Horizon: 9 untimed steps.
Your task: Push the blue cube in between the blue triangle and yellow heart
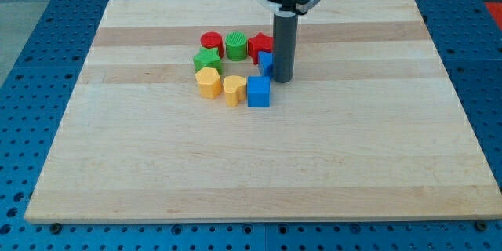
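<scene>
The blue cube (259, 92) sits on the wooden board (259, 165), touching the right side of the yellow heart (234, 89). The blue triangle (267, 63) lies just above the cube, partly hidden behind my rod. My tip (282, 80) rests on the board right beside the blue triangle, on its right, and up and to the right of the blue cube. The cube lies between the heart on its left and the triangle above it.
The blocks form a ring: a yellow block (209, 81) left of the heart, a green star (207, 60), a red cylinder (212, 43), a green cylinder (236, 45) and a red block (260, 46) at the top.
</scene>
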Tool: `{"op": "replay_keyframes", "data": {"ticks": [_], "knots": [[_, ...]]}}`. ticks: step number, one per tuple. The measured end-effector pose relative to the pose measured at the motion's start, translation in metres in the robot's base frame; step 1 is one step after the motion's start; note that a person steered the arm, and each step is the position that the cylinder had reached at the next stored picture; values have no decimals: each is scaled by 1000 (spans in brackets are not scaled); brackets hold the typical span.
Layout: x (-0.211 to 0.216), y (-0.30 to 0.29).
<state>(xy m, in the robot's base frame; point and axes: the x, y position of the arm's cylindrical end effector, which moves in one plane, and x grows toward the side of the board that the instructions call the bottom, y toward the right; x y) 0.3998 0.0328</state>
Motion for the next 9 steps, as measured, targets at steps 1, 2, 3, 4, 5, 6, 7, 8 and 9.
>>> {"op": "replay_keyframes", "data": {"ticks": [1, 2, 3, 4, 5, 6, 7, 8, 9], "knots": [[4, 0], [16, 0], [28, 0], [43, -2], [64, -11], [68, -26], [68, -30], [70, -30], [95, -30]]}}
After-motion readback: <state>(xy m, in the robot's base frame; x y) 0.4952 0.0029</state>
